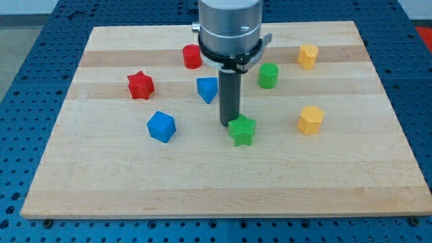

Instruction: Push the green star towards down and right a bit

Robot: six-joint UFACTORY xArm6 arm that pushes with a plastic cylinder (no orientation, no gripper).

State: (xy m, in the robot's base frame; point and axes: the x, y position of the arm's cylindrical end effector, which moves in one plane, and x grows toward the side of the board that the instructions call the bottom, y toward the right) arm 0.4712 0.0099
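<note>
My tip [228,124], a bare rod with no claw to open or close, touches the green star's [241,130] upper-left side, so the push looks barely begun.

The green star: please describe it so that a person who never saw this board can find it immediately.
On the wooden board, look just below the middle, where my tip comes down. The green star sits against the tip, on its lower right. The only other green block is the green cylinder higher up, and the only other star is the red star at the view's left.
</note>
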